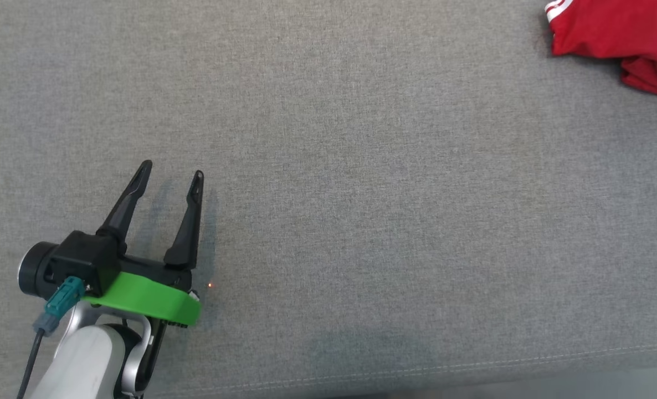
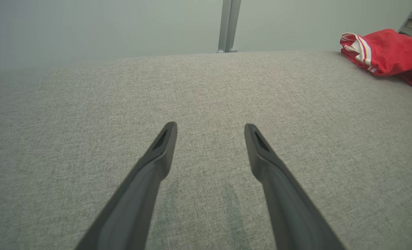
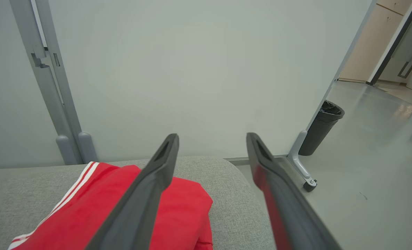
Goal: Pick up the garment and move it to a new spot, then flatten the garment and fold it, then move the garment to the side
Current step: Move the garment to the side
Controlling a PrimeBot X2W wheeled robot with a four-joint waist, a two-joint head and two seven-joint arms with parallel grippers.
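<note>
The left tool (image 1: pixel 172 169) is wide open, holding nothing, over the grey counter (image 1: pixel 362 194). The right tool (image 3: pixel 212 137) is wide open too, above the red garment (image 3: pixel 178 208).

1 red garment (image 1: pixel 611 30), 1 left hand (image 1: pixel 172 169), 1 right hand (image 3: pixel 212 136), 1 grey cushion (image 1: pixel 362 166), 1 black bin (image 3: pixel 319 133)

The garment (image 1: pixel 605 33) is red with white stripes; the cushion (image 1: pixel 362 166) is grey.

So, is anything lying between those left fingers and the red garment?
Nothing visible. Only bare grey cushion stretches from the left fingers to the red garment at the far right corner.
</note>
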